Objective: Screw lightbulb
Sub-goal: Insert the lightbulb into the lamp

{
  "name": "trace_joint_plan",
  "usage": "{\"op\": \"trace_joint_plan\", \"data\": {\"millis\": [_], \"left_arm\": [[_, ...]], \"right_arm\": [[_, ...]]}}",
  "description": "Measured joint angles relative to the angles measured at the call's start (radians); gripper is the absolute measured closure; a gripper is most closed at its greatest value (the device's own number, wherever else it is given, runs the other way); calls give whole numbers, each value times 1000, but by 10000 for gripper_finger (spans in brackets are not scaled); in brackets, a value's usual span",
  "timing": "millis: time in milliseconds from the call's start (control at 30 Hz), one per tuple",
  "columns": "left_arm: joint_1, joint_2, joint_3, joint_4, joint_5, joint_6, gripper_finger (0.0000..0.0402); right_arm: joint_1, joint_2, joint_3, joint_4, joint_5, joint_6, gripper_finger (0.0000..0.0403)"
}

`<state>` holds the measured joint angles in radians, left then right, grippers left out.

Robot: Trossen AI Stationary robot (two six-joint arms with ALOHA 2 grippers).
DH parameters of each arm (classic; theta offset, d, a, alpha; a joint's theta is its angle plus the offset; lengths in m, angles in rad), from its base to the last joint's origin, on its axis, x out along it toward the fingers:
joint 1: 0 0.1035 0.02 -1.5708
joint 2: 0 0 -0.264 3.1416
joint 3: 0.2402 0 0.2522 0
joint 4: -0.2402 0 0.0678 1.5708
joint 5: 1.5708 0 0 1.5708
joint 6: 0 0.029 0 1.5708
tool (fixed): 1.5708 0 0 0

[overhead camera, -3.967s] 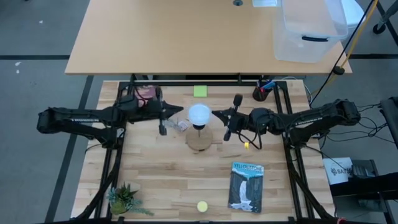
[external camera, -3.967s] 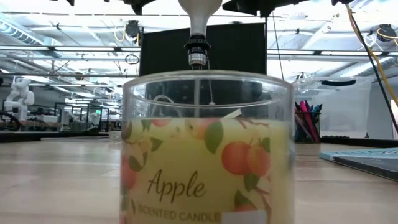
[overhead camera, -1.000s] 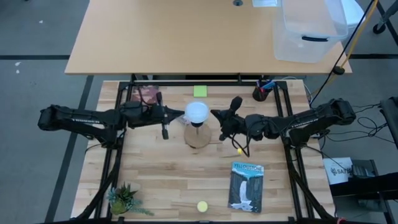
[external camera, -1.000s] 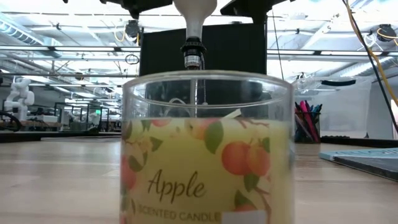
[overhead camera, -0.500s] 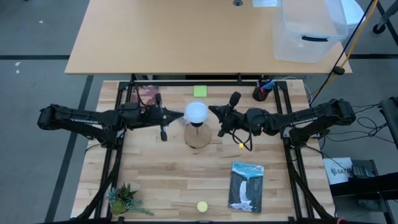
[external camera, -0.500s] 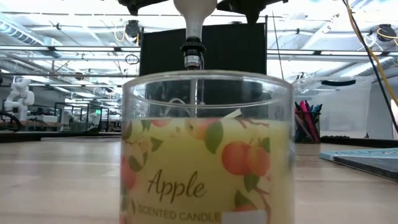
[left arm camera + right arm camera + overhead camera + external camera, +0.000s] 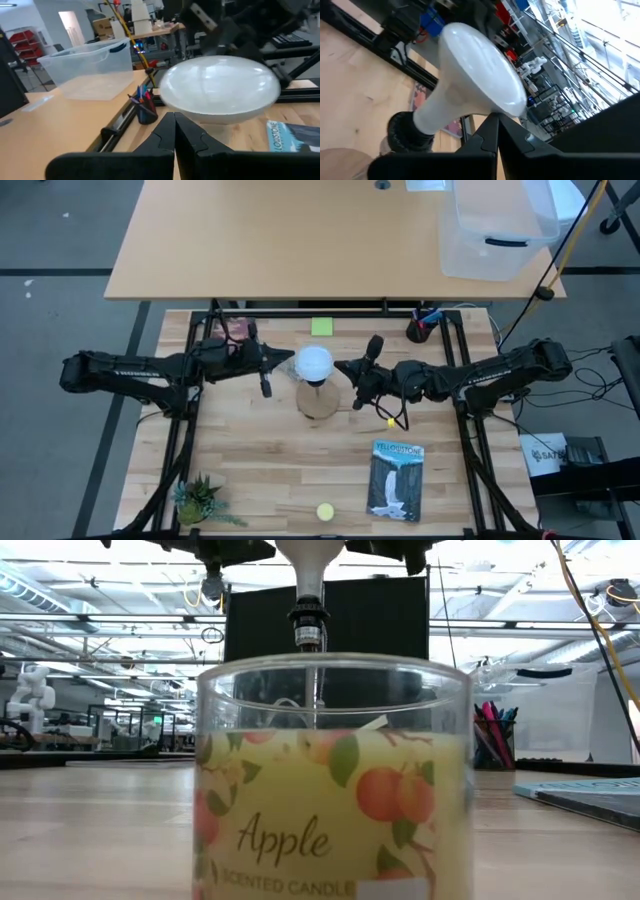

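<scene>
The lightbulb (image 7: 315, 363) has a white dome and a white neck. It stands with its screw end in the black socket (image 7: 307, 626) of the round wooden base (image 7: 320, 400) at mid-table. My left gripper (image 7: 288, 366) is at the dome's left side, fingers shut. My right gripper (image 7: 343, 369) is at its right side, fingers shut. The bulb also shows in the left wrist view (image 7: 220, 87), the right wrist view (image 7: 475, 75) and the low view (image 7: 310, 565). My left gripper meets the lower edge of the dome (image 7: 176, 111) with the tips of its shut fingers, coming level from the table's left. The bulb stands in the socket. My right gripper meets the dome's rim (image 7: 499, 111) with the tips of its shut fingers, coming level from the table's right.
An apple candle jar (image 7: 335, 780) stands close before the low camera and hides the base. A book (image 7: 396, 480) lies near right, a small plant (image 7: 200, 502) near left, a pen cup (image 7: 420, 330) and a green note (image 7: 322, 327) at the far edge.
My right gripper has edged toward the table's left, closing on the bulb's dome. The dome has shifted slightly left with it. The bulb stays in the socket.
</scene>
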<state>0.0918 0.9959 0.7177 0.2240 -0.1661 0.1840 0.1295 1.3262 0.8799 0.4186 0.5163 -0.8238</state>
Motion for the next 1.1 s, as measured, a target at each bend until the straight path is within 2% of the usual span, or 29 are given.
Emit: {"op": "trace_joint_plan", "data": {"millis": [267, 533, 700, 767, 900, 1100], "left_arm": [[26, 0, 0, -10, -2, -19, 402], [-23, -113, 0, -100, -3, 17, 402], [-65, -195, 0, -151, -8, 44, 402], [-75, -218, 0, -175, -16, 50, 402], [-83, -245, -8, -182, -49, 55, 402], [-86, -243, -93, -125, -50, 11, 402]], "right_arm": [[77, 0, 0, -74, 1, 51, 403], [180, 0, 0, -149, 12, 221, 403], [201, -2, -1, -149, 151, 256, 403], [200, -12, -12, -147, 173, 270, 403], [200, -51, -67, -101, 200, 293, 403], [199, -122, -205, 60, 218, 319, 403]]}}
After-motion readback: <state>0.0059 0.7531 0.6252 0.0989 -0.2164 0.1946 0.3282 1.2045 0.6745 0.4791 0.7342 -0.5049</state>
